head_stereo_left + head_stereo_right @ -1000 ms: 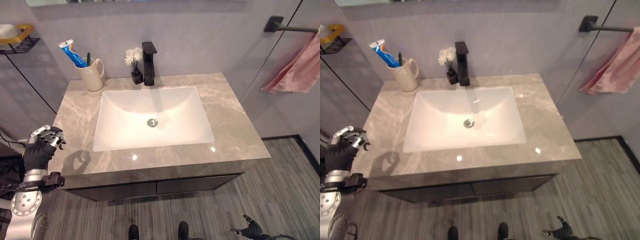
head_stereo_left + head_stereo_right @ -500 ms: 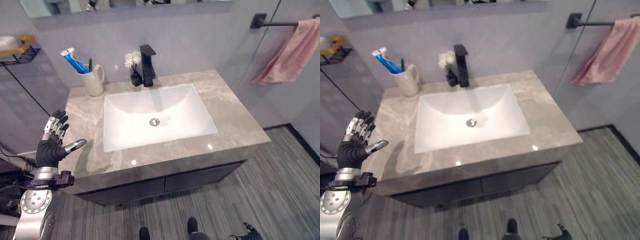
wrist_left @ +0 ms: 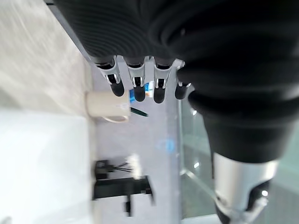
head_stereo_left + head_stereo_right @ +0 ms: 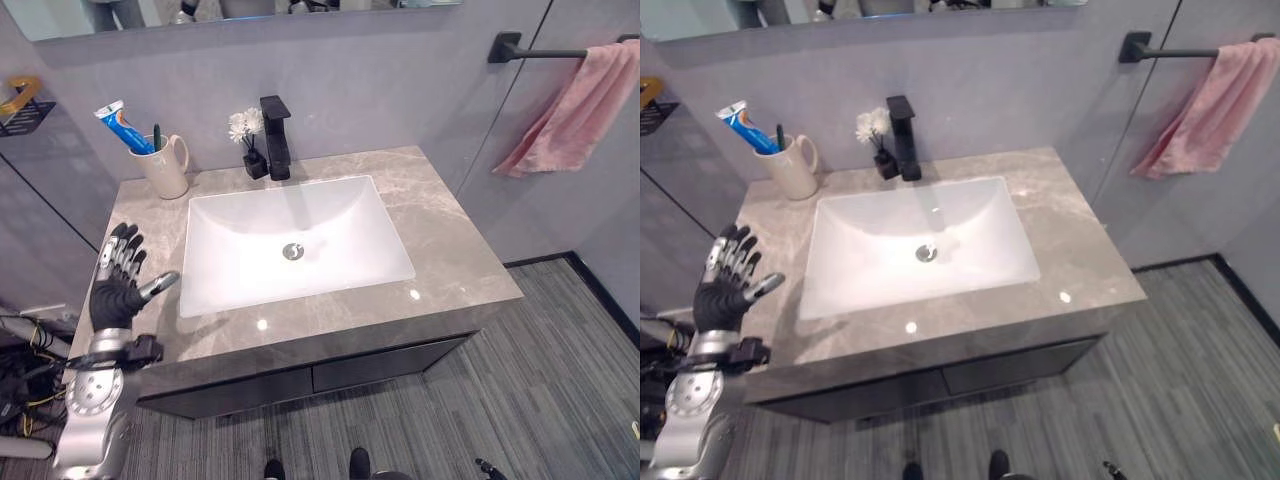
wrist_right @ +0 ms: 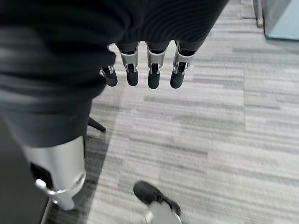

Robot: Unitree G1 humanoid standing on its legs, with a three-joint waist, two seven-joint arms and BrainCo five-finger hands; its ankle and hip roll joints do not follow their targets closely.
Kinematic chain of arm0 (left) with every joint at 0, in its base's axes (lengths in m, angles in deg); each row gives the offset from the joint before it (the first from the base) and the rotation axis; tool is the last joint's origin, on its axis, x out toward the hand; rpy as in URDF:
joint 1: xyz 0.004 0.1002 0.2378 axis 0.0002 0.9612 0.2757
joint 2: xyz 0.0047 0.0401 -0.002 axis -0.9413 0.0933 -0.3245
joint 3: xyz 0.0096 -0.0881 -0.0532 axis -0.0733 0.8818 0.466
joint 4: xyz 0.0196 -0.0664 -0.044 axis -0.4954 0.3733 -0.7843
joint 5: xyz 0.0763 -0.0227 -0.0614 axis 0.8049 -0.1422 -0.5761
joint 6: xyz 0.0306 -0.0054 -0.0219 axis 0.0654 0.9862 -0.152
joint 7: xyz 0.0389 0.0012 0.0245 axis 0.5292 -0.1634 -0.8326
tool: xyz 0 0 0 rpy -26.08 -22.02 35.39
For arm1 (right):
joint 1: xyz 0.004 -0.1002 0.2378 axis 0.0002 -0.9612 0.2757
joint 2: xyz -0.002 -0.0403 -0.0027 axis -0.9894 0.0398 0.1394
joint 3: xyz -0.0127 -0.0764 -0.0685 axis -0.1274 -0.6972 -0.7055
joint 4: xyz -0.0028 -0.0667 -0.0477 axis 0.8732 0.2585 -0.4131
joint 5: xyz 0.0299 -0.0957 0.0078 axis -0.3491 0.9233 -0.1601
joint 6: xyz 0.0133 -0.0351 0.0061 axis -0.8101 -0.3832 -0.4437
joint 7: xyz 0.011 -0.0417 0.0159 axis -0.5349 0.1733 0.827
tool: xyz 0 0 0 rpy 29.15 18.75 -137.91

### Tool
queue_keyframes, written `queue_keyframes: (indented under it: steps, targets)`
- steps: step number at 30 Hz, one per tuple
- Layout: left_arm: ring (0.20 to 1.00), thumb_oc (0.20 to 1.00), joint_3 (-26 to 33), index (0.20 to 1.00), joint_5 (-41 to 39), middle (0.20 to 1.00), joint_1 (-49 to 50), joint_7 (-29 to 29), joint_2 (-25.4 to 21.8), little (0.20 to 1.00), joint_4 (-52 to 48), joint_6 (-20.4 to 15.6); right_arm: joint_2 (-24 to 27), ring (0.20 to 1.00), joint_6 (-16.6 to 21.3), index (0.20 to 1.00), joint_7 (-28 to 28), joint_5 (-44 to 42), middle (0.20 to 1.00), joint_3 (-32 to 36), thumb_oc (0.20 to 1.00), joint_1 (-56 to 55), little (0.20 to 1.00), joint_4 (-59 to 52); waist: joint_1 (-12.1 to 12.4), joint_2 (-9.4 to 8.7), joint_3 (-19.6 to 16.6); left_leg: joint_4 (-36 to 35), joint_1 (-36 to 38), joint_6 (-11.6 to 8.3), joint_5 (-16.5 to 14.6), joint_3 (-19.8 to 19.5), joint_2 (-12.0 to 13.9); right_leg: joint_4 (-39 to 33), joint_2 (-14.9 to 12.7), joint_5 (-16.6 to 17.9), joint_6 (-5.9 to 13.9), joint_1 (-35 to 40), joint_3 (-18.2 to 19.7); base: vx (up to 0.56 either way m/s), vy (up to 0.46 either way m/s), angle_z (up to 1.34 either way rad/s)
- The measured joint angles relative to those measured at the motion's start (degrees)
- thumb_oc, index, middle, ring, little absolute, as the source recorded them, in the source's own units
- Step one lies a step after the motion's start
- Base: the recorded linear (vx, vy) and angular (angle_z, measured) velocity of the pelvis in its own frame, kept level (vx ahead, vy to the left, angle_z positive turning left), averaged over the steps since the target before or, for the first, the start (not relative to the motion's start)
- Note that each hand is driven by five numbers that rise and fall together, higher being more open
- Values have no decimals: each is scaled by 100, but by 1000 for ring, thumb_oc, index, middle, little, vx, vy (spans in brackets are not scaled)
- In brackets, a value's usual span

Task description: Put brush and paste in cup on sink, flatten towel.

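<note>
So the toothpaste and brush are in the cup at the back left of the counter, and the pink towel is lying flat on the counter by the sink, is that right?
Not quite. The pink towel hangs bunched from the black wall bar to the right of the counter, as the left eye view shows. The toothpaste and brush do stand in the cup at the back left.

The two eye views look down from high up at the same tabletop (image 4: 450,250) and sink (image 4: 295,240), from spots just beside each other. The left wrist view looks close along the left hand (image 3: 135,81) toward the cup (image 3: 105,105) and tap (image 3: 124,189); the right wrist view looks past the right hand (image 5: 149,70) down at the floor (image 5: 210,140).
</note>
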Motion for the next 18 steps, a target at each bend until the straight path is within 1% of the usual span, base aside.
queue_keyframes:
  steps: [2,3,4,5,6,7,8,9,10,12,13,14,15,16,17,18]
  targets:
    - [1000,1000,-206,1000,-251,1000,-43,67,67,1000,21,-7,155,1000,8,1000,-13,-96,1000,111,1000,16,1000,98,-5,92,30,5,54,-34,24,-2,29,-73,19,7,-115,132,9,59,29,5]
    - [1000,1000,-207,1000,-276,1000,-41,84,83,1000,95,-3,163,1000,-8,1000,-59,-138,1000,256,1000,84,1000,231,-14,66,73,59,-23,-76,37,-8,-7,-62,-20,3,-162,118,25,118,75,-5]
    - [1000,1000,-204,1000,-298,1000,-30,84,84,1000,162,-3,196,1000,-19,1000,-124,-215,1000,335,1000,97,1000,380,-3,116,81,-45,-21,-90,47,-121,-29,-61,-42,-12,-201,110,65,162,95,-2]
    - [1000,1000,-202,1000,-463,1000,-30,88,103,1000,201,-18,228,1000,-22,1000,-127,-251,1000,359,1000,141,1000,523,-21,145,100,-14,-124,-169,31,-331,-84,-56,-70,-39,-264,106,168,183,98,-7]
    - [1000,1000,-83,1000,-777,1000,-84,79,307,1000,458,-57,210,1000,-82,1000,-128,-251,1000,404,1000,250,1000,869,2,56,155,-219,-295,-272,58,-690,-201,-58,-151,-68,-312,104,444,144,71,-16]
    - [1000,1000,-35,1000,-940,1000,-71,49,420,1000,630,-61,228,1000,-120,1000,-130,-251,1000,417,1000,280,1000,955,41,29,178,-507,-341,-288,71,-798,-177,-60,-202,-75,-308,109,524,161,93,-32]
    - [1000,1000,-76,1000,-1077,1000,-44,-8,445,1000,796,-59,251,1000,-123,1000,-153,-250,1000,430,1000,278,1000,988,49,60,201,-667,-483,-341,104,-801,-43,-65,-202,-88,-287,139,581,176,117,-36]
    - [1000,1000,-88,1000,-1162,1000,-40,-16,446,1000,899,-57,252,1000,-126,1000,-176,-248,1000,457,1000,273,1000,1002,57,102,227,-842,-590,-412,151,-806,102,-97,-171,-116,-244,162,634,194,146,-33]
    - [1000,1000,-86,1000,-1173,1000,-57,-20,444,1000,949,-56,253,1000,-127,1000,-207,-247,1000,467,1000,273,1000,1028,57,147,272,-1064,-632,-441,203,-811,189,-108,-151,-151,-193,214,666,207,160,-29]
    - [1000,1000,-86,1000,-1169,1000,-58,-21,435,1000,952,-53,273,1000,-138,1000,-231,-248,1000,525,1000,260,1000,1056,52,248,363,-1117,-616,-464,219,-800,293,-109,-139,-235,-73,343,780,229,197,-42]
    - [1000,1000,-72,1000,-1165,1000,-15,-21,427,1000,951,-52,280,1000,-152,1000,-231,-252,1000,623,1000,232,1000,1078,93,324,309,-1115,-568,-445,208,-805,298,-109,-146,-275,-30,358,943,228,210,-103]
    - [1000,1000,-16,1000,-1161,1000,65,-23,410,1000,947,-52,304,1000,-181,1000,-243,-260,1000,805,1000,224,1000,1113,165,486,209,-1104,-387,-330,234,-798,227,-109,-224,-339,75,391,1175,224,210,-103]
    - [1000,1000,38,1000,-1159,1000,73,-22,396,1000,948,-46,273,1000,-187,1000,-245,-260,1000,847,1000,225,1000,1116,155,453,199,-1010,-392,-300,320,-736,100,-110,-346,-386,118,431,1277,240,207,-92]
    - [1000,1000,135,1000,-1149,1000,100,-19,335,1000,944,-44,208,1000,-190,1000,-237,-307,1000,913,1000,221,1000,1156,119,346,185,-951,-339,-248,339,-688,-117,-109,-553,-422,171,446,1294,159,137,-61]
    - [1000,1000,247,1000,-1146,1000,200,-13,90,1000,916,-26,53,1000,-216,1000,-250,-480,1000,1185,1000,196,1000,1293,104,227,131,-1069,-156,-61,360,-516,-334,-73,-809,-351,348,497,1281,186,164,-58]
    - [1000,1000,384,1000,-1146,1000,309,-9,-16,1000,866,-15,-35,1000,-235,1000,-252,-507,1000,1241,1000,123,1000,1326,106,213,117,-1132,-35,14,395,-450,-414,-64,-873,-302,437,547,1224,176,164,-56]
